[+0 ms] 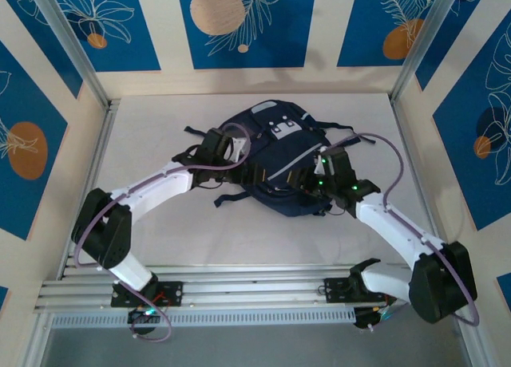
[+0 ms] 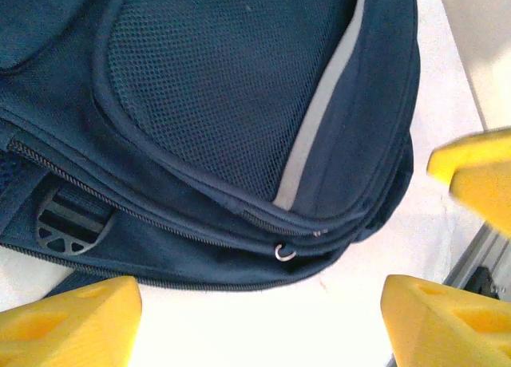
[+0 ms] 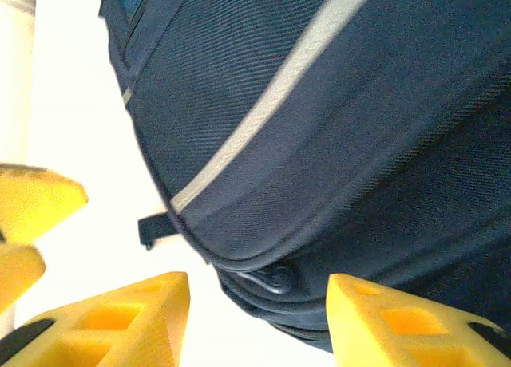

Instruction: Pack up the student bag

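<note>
Our left fingers [image 2: 72, 319] hang spread and empty over the student bag [image 2: 239, 104], our right fingers [image 3: 104, 323] parted at its corner, so closing could pinch loose fabric instead of the zipper ring [image 2: 284, 253].

You are looking at a robot test cell in a lab, not a home or a shop. The white table [image 1: 239, 239] is boxed in by bare aluminium posts [image 1: 70, 44] and pale walls hung with printed blue panels [image 1: 279, 32] (leaf outlines and orange discs, the same motif on every side). Along the near edge run slotted aluminium rails [image 1: 255, 291], and both arms are bolted to them at their bases: the left arm [image 1: 160, 183] and the right arm [image 1: 399, 227]. Purple cables [image 1: 399, 167] loop in the open from joint to joint. The student bag [image 1: 275, 155] lies on the bare table top, an everyday thing among rig hardware.
</note>
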Controlling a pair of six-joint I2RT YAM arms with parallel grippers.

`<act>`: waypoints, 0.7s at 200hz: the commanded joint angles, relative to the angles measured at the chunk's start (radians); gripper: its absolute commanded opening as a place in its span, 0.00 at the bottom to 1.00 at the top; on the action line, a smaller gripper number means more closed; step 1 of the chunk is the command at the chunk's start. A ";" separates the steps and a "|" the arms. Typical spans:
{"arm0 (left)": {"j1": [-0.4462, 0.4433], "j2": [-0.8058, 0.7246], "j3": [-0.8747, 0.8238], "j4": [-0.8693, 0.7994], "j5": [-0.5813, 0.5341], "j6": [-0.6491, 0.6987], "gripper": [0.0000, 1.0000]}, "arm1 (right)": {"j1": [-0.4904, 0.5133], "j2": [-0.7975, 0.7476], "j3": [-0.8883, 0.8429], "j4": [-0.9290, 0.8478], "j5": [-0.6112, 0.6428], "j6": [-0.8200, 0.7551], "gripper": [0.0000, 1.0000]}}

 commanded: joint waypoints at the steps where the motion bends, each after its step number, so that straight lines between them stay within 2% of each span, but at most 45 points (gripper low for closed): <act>1: 0.009 0.038 -0.011 0.106 0.003 -0.064 0.78 | 0.055 0.047 0.061 -0.011 0.053 -0.150 0.51; 31: 0.009 0.117 0.034 0.162 0.035 -0.115 0.78 | 0.063 0.131 0.121 -0.047 0.078 -0.297 0.59; 49: 0.009 0.154 0.055 0.188 0.041 -0.139 0.77 | 0.066 0.164 0.141 -0.074 0.069 -0.327 0.64; 70: 0.010 0.189 0.063 0.217 0.052 -0.173 0.76 | 0.069 0.192 0.121 -0.025 0.024 -0.343 0.67; 112: 0.009 0.230 0.072 0.255 0.046 -0.209 0.73 | 0.101 0.300 0.148 0.003 0.005 -0.345 0.66; 140: 0.011 0.242 0.095 0.250 0.033 -0.208 0.72 | 0.154 0.289 0.146 -0.061 0.078 -0.343 0.66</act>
